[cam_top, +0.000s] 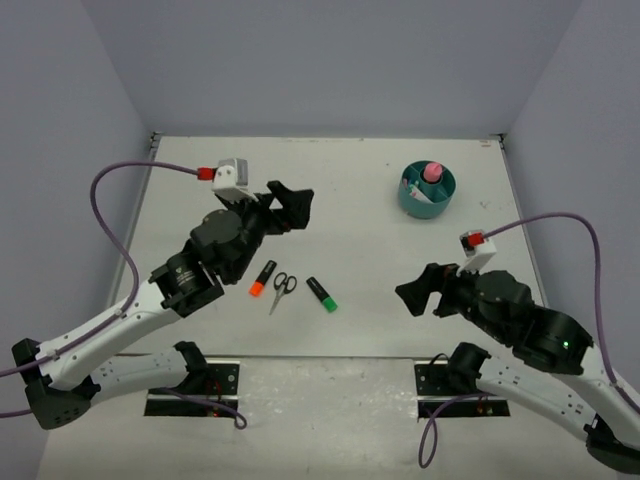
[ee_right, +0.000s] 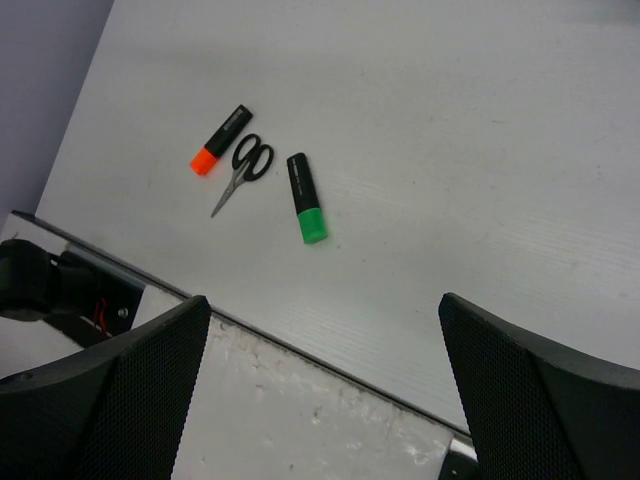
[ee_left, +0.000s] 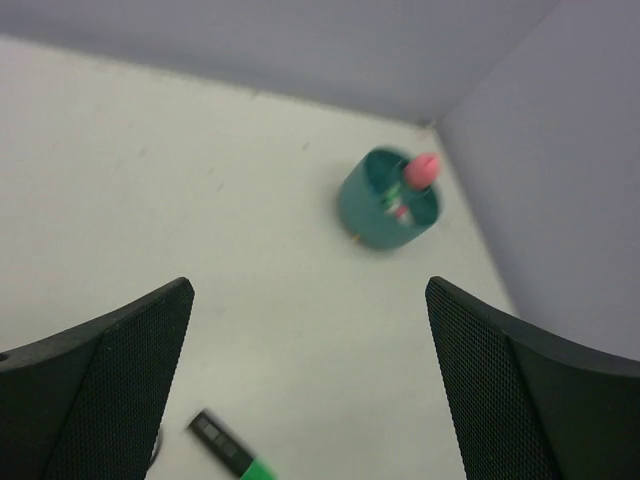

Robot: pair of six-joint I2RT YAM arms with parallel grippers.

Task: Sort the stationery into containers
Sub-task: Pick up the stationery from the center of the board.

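The round teal organizer (cam_top: 427,192) stands at the far right of the table with a pink-capped glue stick (cam_top: 432,172) in it; it also shows in the left wrist view (ee_left: 386,200). An orange highlighter (cam_top: 262,277), black-handled scissors (cam_top: 283,289) and a green highlighter (cam_top: 322,294) lie side by side near the front middle. The right wrist view shows them too: orange highlighter (ee_right: 220,139), scissors (ee_right: 243,171), green highlighter (ee_right: 306,196). My left gripper (cam_top: 290,206) is open and empty, above and behind these items. My right gripper (cam_top: 414,294) is open and empty, to their right.
The white table (cam_top: 350,230) is walled by grey panels at the back and sides. A metal strip (ee_right: 300,400) runs along its front edge, where the arm bases are bolted. Purple cables loop from both wrists.
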